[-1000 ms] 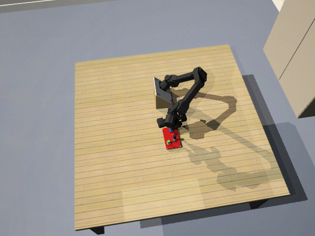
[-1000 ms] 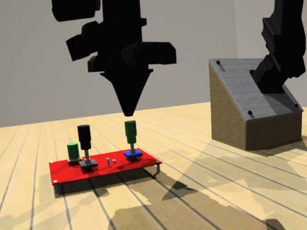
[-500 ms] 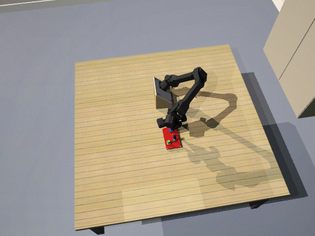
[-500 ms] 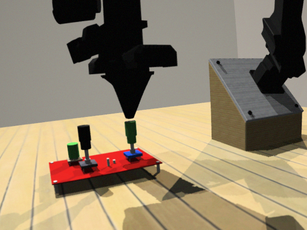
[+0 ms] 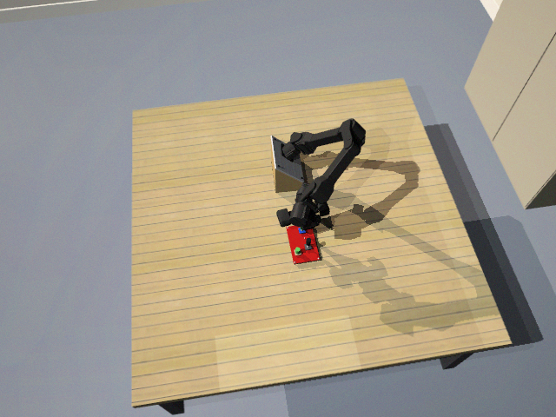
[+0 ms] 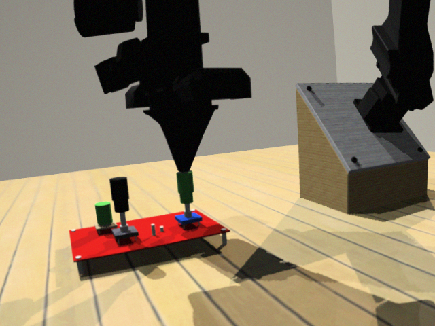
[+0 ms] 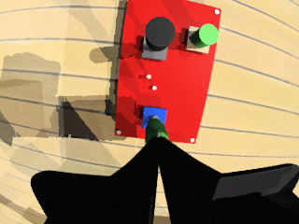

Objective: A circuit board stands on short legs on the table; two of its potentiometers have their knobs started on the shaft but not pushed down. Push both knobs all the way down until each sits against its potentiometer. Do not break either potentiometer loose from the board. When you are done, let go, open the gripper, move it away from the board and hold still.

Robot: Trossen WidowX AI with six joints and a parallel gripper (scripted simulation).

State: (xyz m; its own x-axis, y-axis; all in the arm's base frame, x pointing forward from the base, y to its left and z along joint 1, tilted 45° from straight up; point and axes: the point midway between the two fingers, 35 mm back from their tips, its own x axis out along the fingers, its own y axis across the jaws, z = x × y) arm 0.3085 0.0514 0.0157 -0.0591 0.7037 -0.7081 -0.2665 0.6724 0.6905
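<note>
The red circuit board (image 5: pixel 308 256) (image 6: pixel 143 242) (image 7: pixel 182 93) stands on short legs. A dark green knob (image 6: pixel 184 187) (image 7: pixel 156 133) sits high on the shaft of the blue potentiometer (image 5: pixel 301 230) (image 6: pixel 188 219) (image 7: pixel 154 115); bare shaft shows below it. A black knob (image 5: pixel 307 241) (image 6: pixel 119 193) (image 7: pixel 160 33) sits high on the grey potentiometer (image 6: pixel 125 232) (image 7: pixel 154 52), with bare shaft below. A bright green knob (image 5: pixel 297 250) (image 6: pixel 104 214) (image 7: pixel 208 35) sits low on a beige potentiometer (image 7: pixel 191 43). My gripper (image 6: pixel 183 170) (image 7: pixel 157 142) is shut and empty, its tips at the top of the dark green knob.
Two small white pins (image 6: pixel 153 229) (image 7: pixel 149 77) stand on the board between the grey and blue potentiometers. The arm's wooden base block with its sloped metal plate (image 5: pixel 290 183) (image 6: pixel 325 168) stands behind the board, near its blue-potentiometer end.
</note>
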